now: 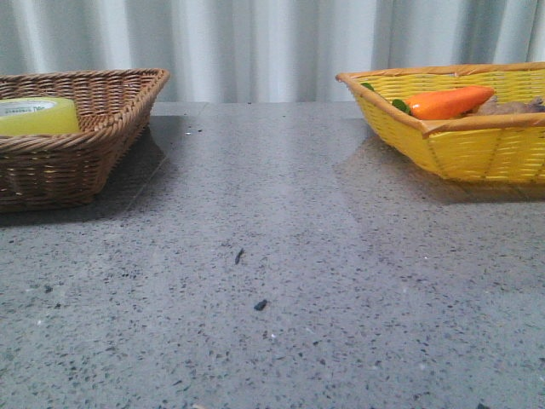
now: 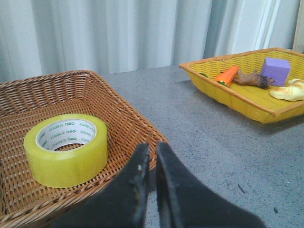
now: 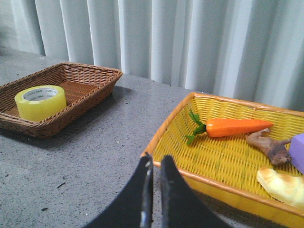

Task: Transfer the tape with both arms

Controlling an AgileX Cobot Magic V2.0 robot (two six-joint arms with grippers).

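The yellow tape [image 2: 66, 148] lies flat in the brown wicker basket [image 2: 121, 107] at the table's left; its white core shows green lettering. It also shows in the front view [image 1: 38, 116] and in the right wrist view [image 3: 41, 102]. My left gripper [image 2: 152, 152] is shut and empty, hanging over the brown basket's near corner, beside the tape and apart from it. My right gripper [image 3: 156, 164] is shut and empty, above the near corner of the yellow basket [image 3: 223, 180]. Neither gripper shows in the front view.
The yellow basket [image 1: 464, 145] at the right holds an orange carrot [image 3: 235, 127], a purple block [image 2: 277, 70], a brown piece [image 3: 270, 146] and a pale yellow piece [image 3: 281, 184]. Grey speckled table [image 1: 281, 256] lies between the baskets. A curtain hangs behind.
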